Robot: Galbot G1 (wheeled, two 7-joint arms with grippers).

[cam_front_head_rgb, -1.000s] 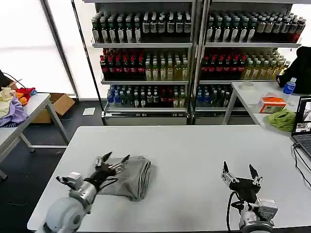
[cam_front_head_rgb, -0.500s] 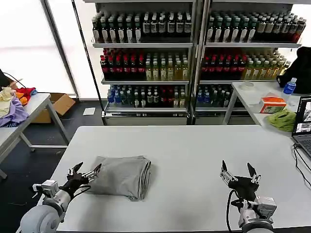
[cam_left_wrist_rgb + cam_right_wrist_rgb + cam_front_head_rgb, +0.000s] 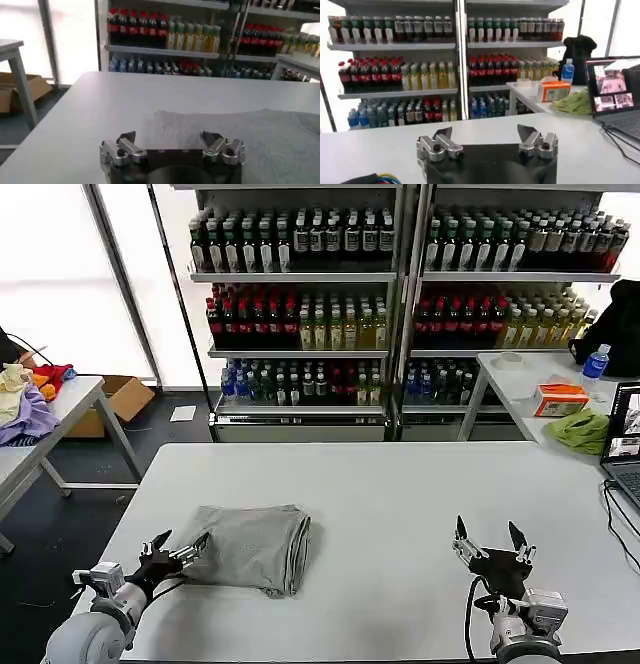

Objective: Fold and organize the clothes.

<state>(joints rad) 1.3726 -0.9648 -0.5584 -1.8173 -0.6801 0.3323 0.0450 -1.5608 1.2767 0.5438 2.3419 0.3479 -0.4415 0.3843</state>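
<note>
Head view: the folded grey shirt [image 3: 255,548] lies on the white counter [image 3: 400,494], left of centre. Left hand [image 3: 177,550], fingers spread wide, sits just beside its left edge. Right hand [image 3: 492,539], fingers wide, hovers near right, empty.

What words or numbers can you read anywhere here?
None can be read.
Bottles on the shelves: labels too small.
Orange box on the side table: print blurred.
Laptop screen: just tiny pictures.
Folded grey shirt: no print showing.
</note>
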